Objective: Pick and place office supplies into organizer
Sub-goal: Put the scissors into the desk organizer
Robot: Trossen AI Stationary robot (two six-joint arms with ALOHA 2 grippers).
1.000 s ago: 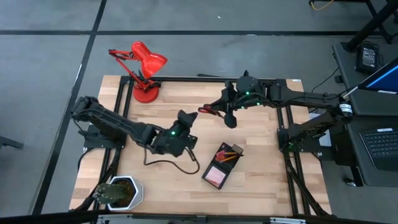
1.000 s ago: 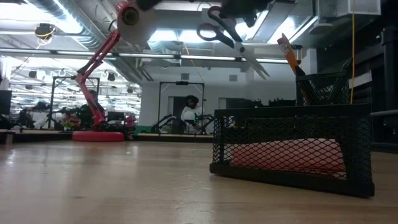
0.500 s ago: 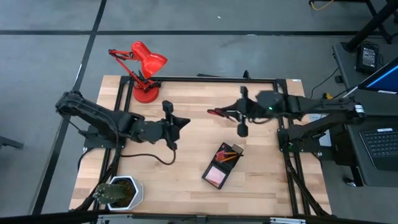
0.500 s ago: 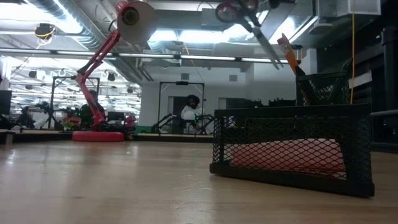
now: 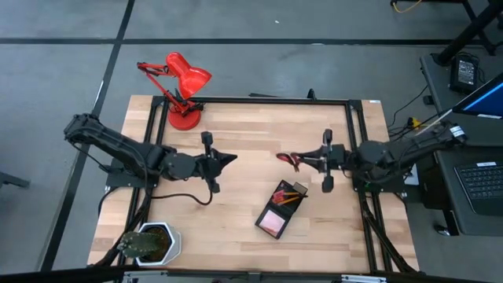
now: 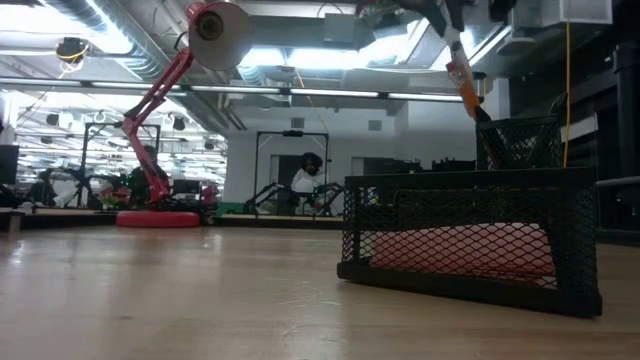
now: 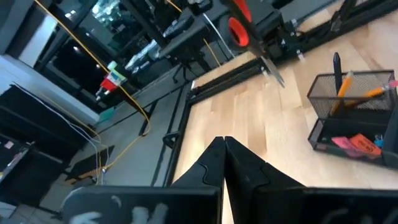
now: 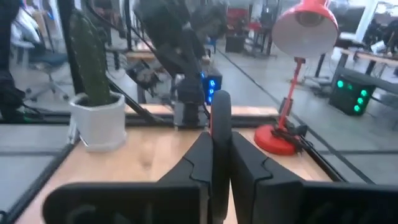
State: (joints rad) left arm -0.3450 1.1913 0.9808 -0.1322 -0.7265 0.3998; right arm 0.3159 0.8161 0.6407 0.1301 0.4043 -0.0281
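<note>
My right gripper [image 5: 305, 161] hangs over the table's right half, shut on the red-handled scissors [image 5: 288, 159]. The scissors are just beyond the far end of the organizer [image 5: 277, 211]. The organizer is a black mesh tray resting on the wood. Orange pencils [image 5: 292, 192] stand in its cup and a pink sticky pad [image 5: 273, 222] lies in its flat part. My left gripper [image 5: 229, 159] is shut and holds nothing. It floats left of centre and points at the scissors [image 7: 239, 30]. My right gripper pinches the scissors between its two fingers, coming level from the table's right side. The red handles [image 8: 219, 112] stick out past the fingertips toward the table's left. A grey blade [image 7: 273, 68] slants away from them. The scissors hang clear of the table and the organizer.
A red desk lamp [image 5: 182, 90] stands at the far left corner. A potted plant in a white pot [image 5: 149, 242] stands at the near left corner. Bare wood lies between the two grippers and along the near edge. A person [image 6: 305, 180] shows in the room behind.
My right gripper has swung from the table's far middle toward the near and right edges. It has kept about the same height and carried the scissors to a spot by the organizer's far end. My left gripper has shut, rolled and drawn back toward the left edge.
</note>
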